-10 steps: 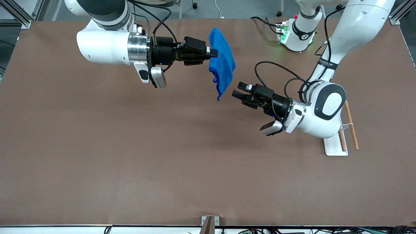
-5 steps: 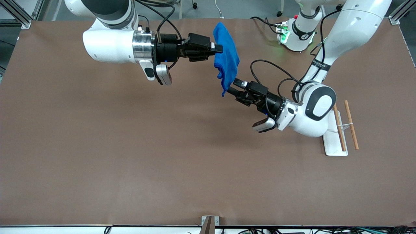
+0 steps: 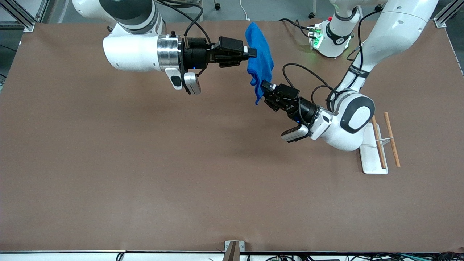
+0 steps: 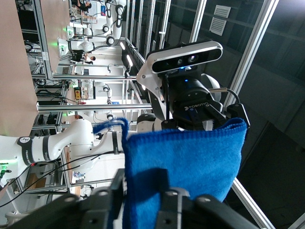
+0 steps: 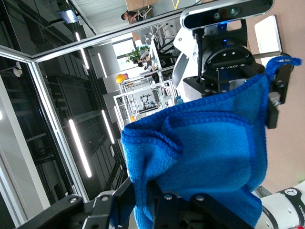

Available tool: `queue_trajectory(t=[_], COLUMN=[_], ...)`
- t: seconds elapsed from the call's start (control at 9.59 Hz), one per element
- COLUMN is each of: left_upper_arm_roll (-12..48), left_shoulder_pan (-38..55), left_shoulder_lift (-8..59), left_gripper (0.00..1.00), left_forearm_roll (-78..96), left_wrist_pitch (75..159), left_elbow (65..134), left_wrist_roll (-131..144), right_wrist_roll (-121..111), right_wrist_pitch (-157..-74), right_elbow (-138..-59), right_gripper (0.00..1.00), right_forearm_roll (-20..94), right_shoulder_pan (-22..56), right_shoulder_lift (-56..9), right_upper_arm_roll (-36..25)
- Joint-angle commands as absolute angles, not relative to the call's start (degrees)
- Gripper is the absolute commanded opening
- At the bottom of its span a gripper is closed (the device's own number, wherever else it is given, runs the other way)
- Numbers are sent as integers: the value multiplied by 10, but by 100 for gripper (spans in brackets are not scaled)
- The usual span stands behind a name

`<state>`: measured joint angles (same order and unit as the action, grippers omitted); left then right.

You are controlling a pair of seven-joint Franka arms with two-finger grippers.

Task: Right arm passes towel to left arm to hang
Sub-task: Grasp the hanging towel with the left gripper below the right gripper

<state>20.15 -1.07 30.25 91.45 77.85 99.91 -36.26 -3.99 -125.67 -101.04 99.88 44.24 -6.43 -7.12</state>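
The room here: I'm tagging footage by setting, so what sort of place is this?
Probably a robotics lab: two arms work over a brown table, aluminium framing rings the cell, and similar robots stand at stations farther off.

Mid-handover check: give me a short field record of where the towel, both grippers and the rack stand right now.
towel: blue towel, hanging in the air over the table's robot-side edge area
right gripper: right gripper, shut on the towel's upper part
left gripper: left gripper, at the towel's lower edge with cloth between its fingers; a firm hold is not confirmed
rack: white-based rack with wooden rods, on the table toward the left arm's end, nothing on it
handover: not finished; right gripper holds the towel
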Motion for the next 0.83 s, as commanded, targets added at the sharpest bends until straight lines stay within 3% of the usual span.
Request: queue_trajectory(t=[0.0,0.42,0.52,0.73], left_upper_arm_roll=[205,200,199,197], left_shoulder_pan=[-18,-19,-20,-29], left_shoulder_lift=[304,304,304,305], left_gripper=[0,0,0,0], left_forearm_roll=[918,917,914,887], left_wrist_pitch=[783,786,789,802], left_elbow=[1017,999,989,946], left_wrist_roll=[-374,-359,-326,-248], right_wrist_roll=[-39,-35,-36,-39], right_wrist_pitch=[-1268,-1267,-1268,-1267], right_elbow=[-998,-998,-998,-998], right_gripper=[0,4,99,100], right_forearm_roll=[1014,1014,1014,1002], right_shoulder_pan=[452,452,451,445], right_shoulder_lift=[-69,-69,-69,-69], right_upper_arm_roll=[-76,-76,-76,-79])
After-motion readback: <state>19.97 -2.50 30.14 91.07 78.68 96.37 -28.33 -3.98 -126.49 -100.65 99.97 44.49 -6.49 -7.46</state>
